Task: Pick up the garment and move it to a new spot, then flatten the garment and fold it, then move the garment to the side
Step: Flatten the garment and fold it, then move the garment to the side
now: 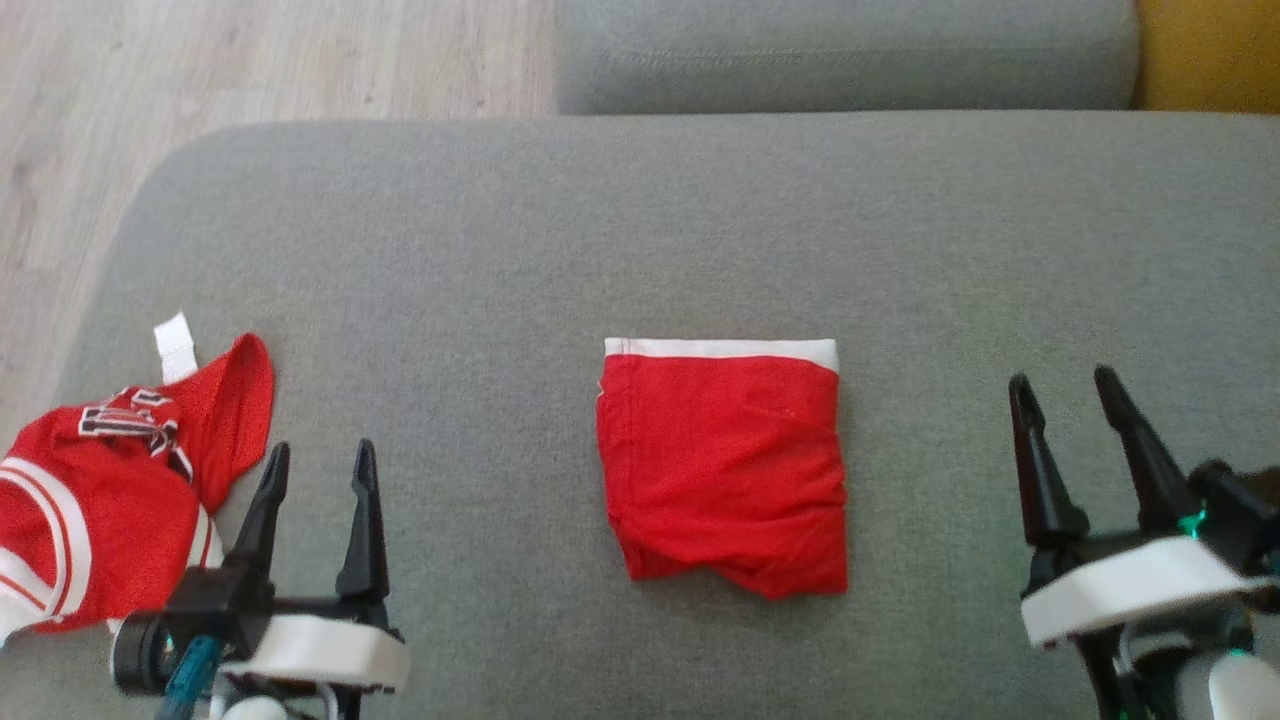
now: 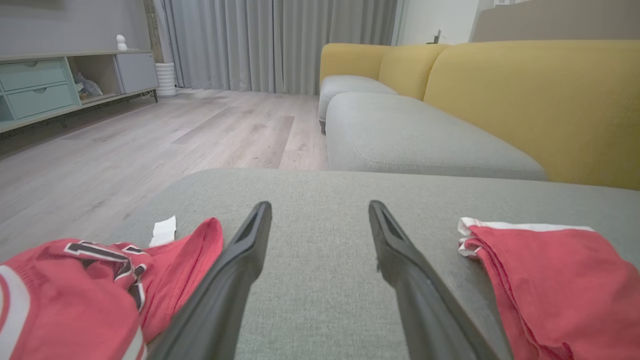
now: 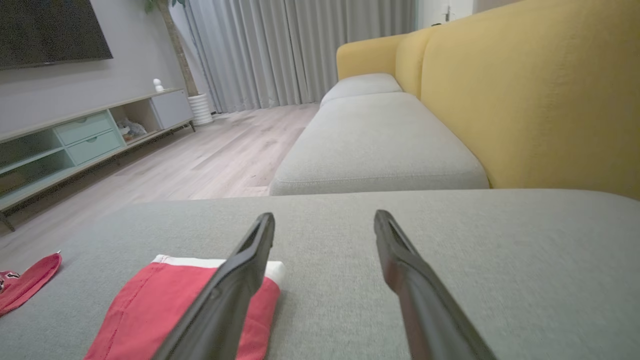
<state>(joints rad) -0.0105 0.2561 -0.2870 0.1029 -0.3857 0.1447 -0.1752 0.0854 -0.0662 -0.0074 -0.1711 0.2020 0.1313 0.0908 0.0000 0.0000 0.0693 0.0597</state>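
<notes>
A red garment with a white band (image 1: 725,465) lies folded into a neat square in the middle of the grey sofa seat (image 1: 640,240). It also appears at the right of the left wrist view (image 2: 545,280) and at the lower left of the right wrist view (image 3: 165,305). My left gripper (image 1: 320,460) hovers open to its left, nothing between its fingers (image 2: 240,270). My right gripper (image 1: 1062,382) is open too, well to the right of the folded garment, with empty fingers (image 3: 400,270).
A crumpled red jersey with white stripes and a white tag (image 1: 110,490) lies at the seat's left edge, beside my left gripper. Beyond the seat are a second grey cushion (image 1: 850,55), yellow backrests (image 3: 525,100) and wooden floor (image 1: 250,60).
</notes>
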